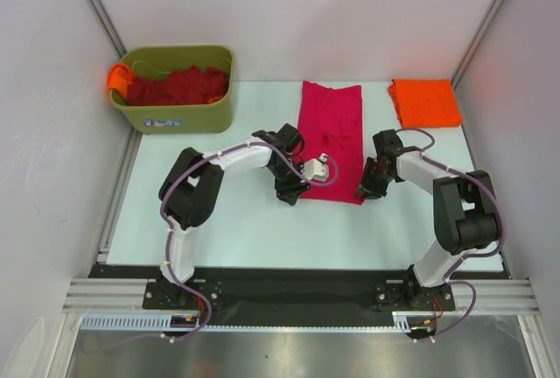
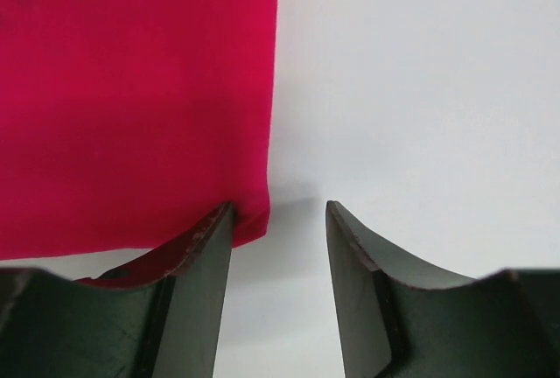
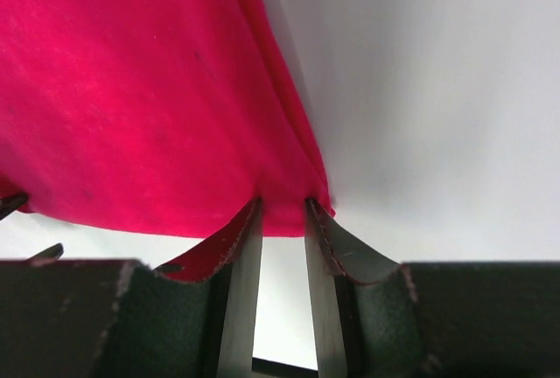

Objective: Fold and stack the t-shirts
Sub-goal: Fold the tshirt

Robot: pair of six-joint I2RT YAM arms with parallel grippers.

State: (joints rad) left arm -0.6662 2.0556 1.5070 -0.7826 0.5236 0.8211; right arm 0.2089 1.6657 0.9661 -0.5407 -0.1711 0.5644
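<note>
A crimson-pink t-shirt (image 1: 332, 137) lies folded into a long strip on the middle of the table. My left gripper (image 1: 293, 192) is at its near left corner. In the left wrist view the left gripper (image 2: 278, 207) is open, with the shirt's corner (image 2: 140, 107) against the left finger and bare table between the fingers. My right gripper (image 1: 367, 190) is at the near right corner. In the right wrist view the right gripper (image 3: 283, 203) is partly open around the shirt's hem (image 3: 157, 107), and the cloth puckers toward the jaws. A folded orange t-shirt (image 1: 424, 102) lies at the back right.
An olive-green bin (image 1: 179, 114) stands at the back left, holding dark red t-shirts (image 1: 175, 87), with an orange one (image 1: 117, 76) draped over its left rim. White walls close the table on the left, back and right.
</note>
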